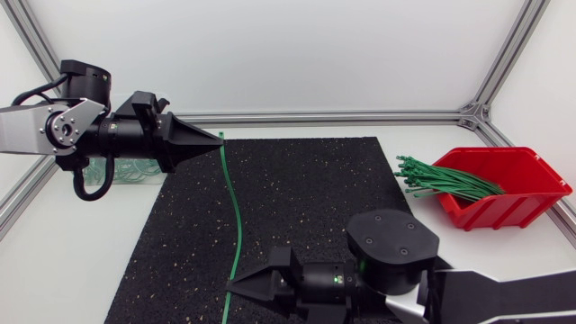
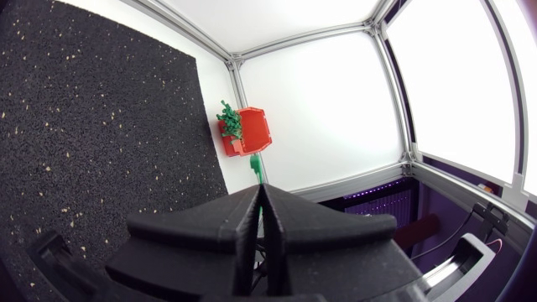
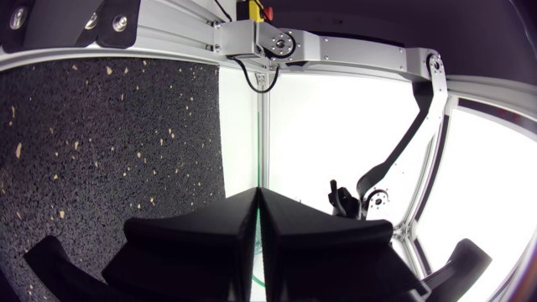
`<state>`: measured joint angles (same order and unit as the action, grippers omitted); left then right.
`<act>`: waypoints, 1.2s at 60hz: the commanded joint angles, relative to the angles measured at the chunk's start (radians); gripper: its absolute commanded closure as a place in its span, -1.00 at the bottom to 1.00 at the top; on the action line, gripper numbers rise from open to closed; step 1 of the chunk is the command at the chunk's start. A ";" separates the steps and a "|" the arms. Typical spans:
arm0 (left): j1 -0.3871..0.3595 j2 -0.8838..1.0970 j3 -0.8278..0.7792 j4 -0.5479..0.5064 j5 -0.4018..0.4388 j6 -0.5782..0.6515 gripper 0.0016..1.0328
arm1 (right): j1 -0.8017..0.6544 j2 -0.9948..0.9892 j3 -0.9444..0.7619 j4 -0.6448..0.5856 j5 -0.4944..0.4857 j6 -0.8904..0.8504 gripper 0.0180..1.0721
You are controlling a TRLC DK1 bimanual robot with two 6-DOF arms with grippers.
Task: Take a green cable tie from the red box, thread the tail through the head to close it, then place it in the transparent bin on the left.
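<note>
A single green cable tie (image 1: pixel 236 216) stretches in a long curve across the black mat (image 1: pixel 306 207). My left gripper (image 1: pixel 216 139) is shut on its far end, and a short green tip (image 2: pixel 256 170) pokes out ahead of the closed fingers. My right gripper (image 1: pixel 236 286) is shut on the tie near its near end, where a thin green line (image 3: pixel 258 189) runs out from between the fingers. The red box (image 1: pixel 508 189) at the right holds a bundle of green ties (image 1: pixel 445 178). The transparent bin (image 1: pixel 135 171) is mostly hidden behind my left arm.
Aluminium frame rails (image 1: pixel 360 116) run along the table's back edge and corners. White table surface surrounds the mat. In the left wrist view the red box (image 2: pixel 253 130) stands beyond the mat (image 2: pixel 84 126).
</note>
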<state>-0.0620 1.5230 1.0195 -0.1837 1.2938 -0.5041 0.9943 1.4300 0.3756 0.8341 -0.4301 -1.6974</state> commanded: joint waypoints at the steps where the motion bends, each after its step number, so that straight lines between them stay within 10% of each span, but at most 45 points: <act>1: -0.002 -0.055 -0.044 -0.003 0.010 0.021 0.93 | 0.009 -0.025 -0.018 -0.006 -0.004 0.099 0.89; 37: -0.062 -0.265 -0.206 0.010 -0.100 0.124 0.93 | 0.041 -0.089 -0.018 -0.004 -0.013 0.636 0.89; 72: -0.090 -0.287 -0.279 0.115 -0.100 0.147 0.93 | 0.069 -0.206 0.261 -0.652 -0.053 1.099 0.89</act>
<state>-0.1474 1.2613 0.7753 -0.0803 1.1938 -0.3809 1.0660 1.2526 0.5823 0.2359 -0.4602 -0.6765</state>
